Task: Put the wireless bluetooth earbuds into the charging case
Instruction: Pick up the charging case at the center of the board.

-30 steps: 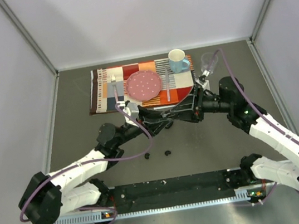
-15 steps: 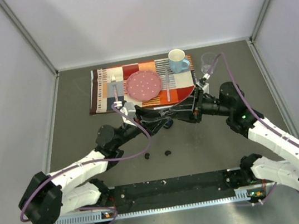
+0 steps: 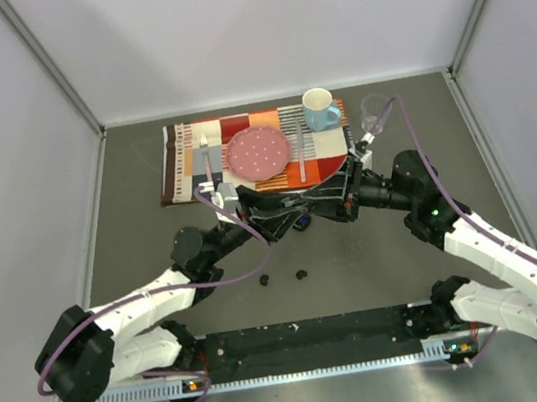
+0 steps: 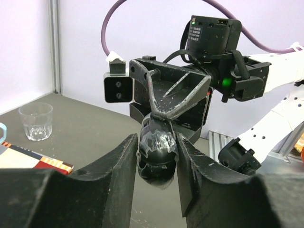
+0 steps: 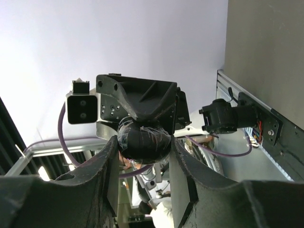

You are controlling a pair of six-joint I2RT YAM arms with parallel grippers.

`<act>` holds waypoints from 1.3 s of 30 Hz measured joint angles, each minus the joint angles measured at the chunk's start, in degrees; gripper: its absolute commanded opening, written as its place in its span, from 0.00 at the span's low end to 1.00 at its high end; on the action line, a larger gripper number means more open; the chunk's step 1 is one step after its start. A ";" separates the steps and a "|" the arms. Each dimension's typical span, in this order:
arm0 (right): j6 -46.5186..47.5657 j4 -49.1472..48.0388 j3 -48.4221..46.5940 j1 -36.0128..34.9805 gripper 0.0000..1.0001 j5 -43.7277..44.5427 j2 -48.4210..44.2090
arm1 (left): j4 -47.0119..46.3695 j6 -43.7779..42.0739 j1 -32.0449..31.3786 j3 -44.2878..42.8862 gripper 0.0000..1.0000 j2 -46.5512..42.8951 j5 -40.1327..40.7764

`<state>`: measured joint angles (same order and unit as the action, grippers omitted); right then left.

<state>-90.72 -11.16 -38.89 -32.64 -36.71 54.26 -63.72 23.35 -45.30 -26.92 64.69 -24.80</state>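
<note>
So from the top view the charging case (image 4: 156,164) was basically buried. The two grippers met nose to nose just in front of the placemat (image 3: 188,168), and it was all black on black. Only the wrist cams showed it properly. I couldn't tell whether its lid was open or closed. The left wrist view was cut off at the bottom by its own fingers, and the right wrist view was mostly wall.

The case looked like a glossy black oval with pale scuffs on the shell. The left gripper (image 4: 156,142) was open around its sides. The right gripper (image 5: 142,147) was pinched on the same case from the opposite end, so it hung between the two, up off the table.

The earbuds were tiny black specks, roughly bean-shaped. I counted two, one (image 3: 264,280) beside the other (image 3: 302,275), not touching. They lay on the bare table between the grippers and the arm bases.

Rest of the count:
- one pink plate (image 3: 259,152)
- one mug (image 3: 319,108)
- one clear glass (image 3: 374,112)
- two pieces of cutlery (image 3: 206,157) (image 3: 301,154)
</note>
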 measured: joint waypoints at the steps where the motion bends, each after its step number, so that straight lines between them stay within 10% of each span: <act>1: -0.02 0.02 0.02 -0.13 0.00 0.02 0.11 | -0.17 0.13 -0.02 0.00 0.43 0.00 -0.02; 17: -2.12 -4.02 0.79 -0.33 0.00 0.59 0.76 | 0.31 0.72 -0.02 0.00 0.50 0.48 0.44; 26: -2.29 -4.00 0.79 -0.31 0.00 0.98 0.76 | 0.72 0.59 -0.09 0.04 0.27 0.48 0.87; 31: -2.34 -3.98 0.79 -0.31 0.00 1.05 0.76 | 0.17 0.87 -0.09 0.04 0.42 0.76 1.07; 39: -2.36 -3.89 0.79 -0.33 0.00 1.14 0.79 | -0.90 1.68 -0.09 0.04 0.34 1.49 1.53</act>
<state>-93.08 -15.05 -38.11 -32.97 -35.57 55.05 -64.62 25.04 -45.39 -26.87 66.17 -23.27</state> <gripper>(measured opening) 0.368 0.384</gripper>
